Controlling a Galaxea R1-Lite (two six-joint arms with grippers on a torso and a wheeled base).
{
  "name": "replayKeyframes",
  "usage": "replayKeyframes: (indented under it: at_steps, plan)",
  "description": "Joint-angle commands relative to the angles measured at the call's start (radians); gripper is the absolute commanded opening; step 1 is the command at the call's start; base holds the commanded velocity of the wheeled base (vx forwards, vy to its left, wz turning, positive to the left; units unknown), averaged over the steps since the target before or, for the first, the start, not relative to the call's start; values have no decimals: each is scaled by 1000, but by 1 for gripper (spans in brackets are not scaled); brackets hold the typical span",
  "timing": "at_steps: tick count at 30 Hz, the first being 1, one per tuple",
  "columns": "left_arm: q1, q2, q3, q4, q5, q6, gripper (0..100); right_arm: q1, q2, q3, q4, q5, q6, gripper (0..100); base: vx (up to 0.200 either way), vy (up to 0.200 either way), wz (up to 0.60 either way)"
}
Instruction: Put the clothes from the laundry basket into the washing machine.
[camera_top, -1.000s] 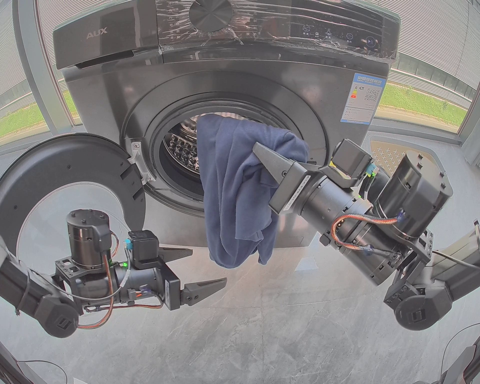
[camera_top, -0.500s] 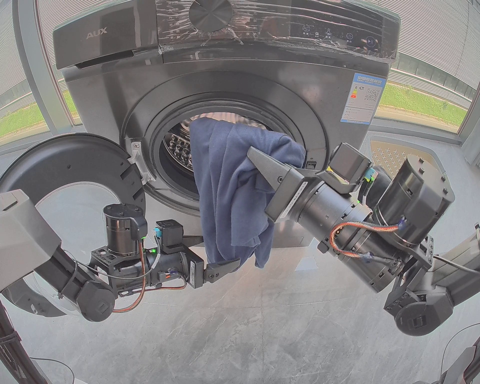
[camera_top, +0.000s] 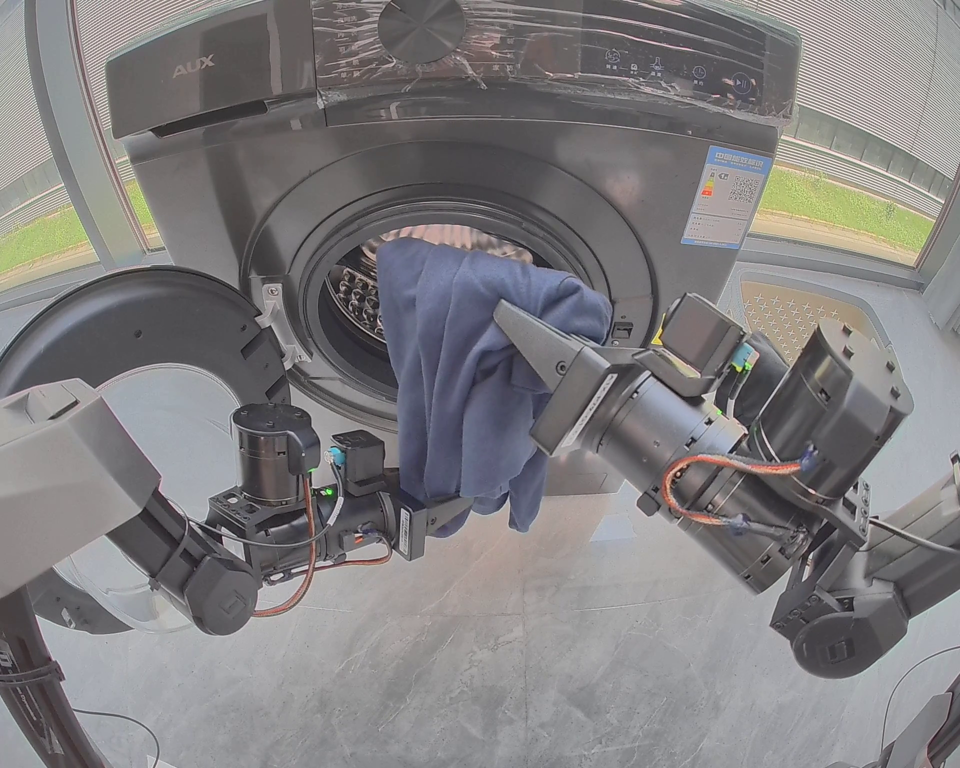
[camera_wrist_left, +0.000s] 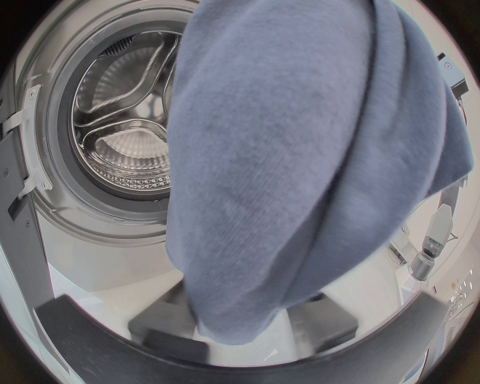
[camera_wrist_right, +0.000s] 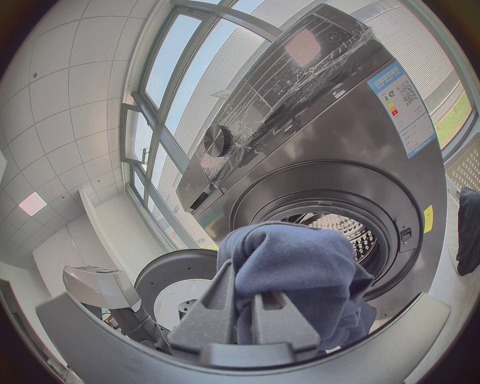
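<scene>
My right gripper (camera_top: 515, 322) is shut on a blue garment (camera_top: 460, 380), holding it up in front of the open round mouth of the washing machine (camera_top: 450, 130). The cloth bunches over the right gripper (camera_wrist_right: 245, 312) and hangs in a long fold toward the floor. My left gripper (camera_top: 445, 512) sits low, at the garment's bottom end. Seen from the left wrist, the blue garment (camera_wrist_left: 300, 165) hangs with its tip between the two spread fingers (camera_wrist_left: 165, 325), so this gripper is open. The steel drum (camera_wrist_left: 125, 135) shows behind, partly hidden by the cloth.
The machine's round door (camera_top: 130, 340) stands swung open on the left, close behind my left arm. A pale perforated basket (camera_top: 790, 305) sits right of the machine, with a dark cloth (camera_wrist_right: 467, 230) by it. Grey tiled floor (camera_top: 500, 650) lies in front.
My left arm has moved right and forward, bringing its open fingers around the garment's hanging end. The right gripper has carried the cloth slightly left.
</scene>
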Motion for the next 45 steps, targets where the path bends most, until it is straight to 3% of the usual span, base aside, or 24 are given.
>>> replayKeyframes:
  at_steps: [1, 15, 16, 18, 25, 28, 31, 34, 45]
  plan:
    - [-9, -7, 25, -22, 1, 0, 0, 0, -3, 4, 0, 0, 0, 0, 0, 0, 0]
    - [-75, -155, 427, -449, 1, -1, 0, -23, 27, 61, 0, 5, -25, 0, 0, 0, 0]
    - [-76, -163, 441, -467, 1, -1, 0, -23, 29, 65, 0, 5, -25, 100, 0, 0, 0]
    - [-79, -201, 478, -518, 1, 0, 0, -27, 32, 70, -2, 5, -28, 100, 0, 0, 0]
    - [-87, -341, 444, -518, 1, -6, 0, -45, 37, 157, 7, 6, -42, 100, 0, 0, 0]
    - [-88, -386, 410, -516, 3, -49, 0, -54, 75, 211, 0, 6, -71, 100, 0, 0, 0]
    - [-87, -382, 381, -516, 18, -69, 0, -53, 80, 220, 0, 6, -78, 100, 0, 0, 0]
    - [-87, -375, 368, -516, 36, -72, 0, -56, 83, 228, 0, 9, -85, 100, 0, 0, 0]
    - [-87, -387, 352, -518, 35, -81, 0, -73, 83, 278, 0, 15, -106, 100, 0, 0, 0]
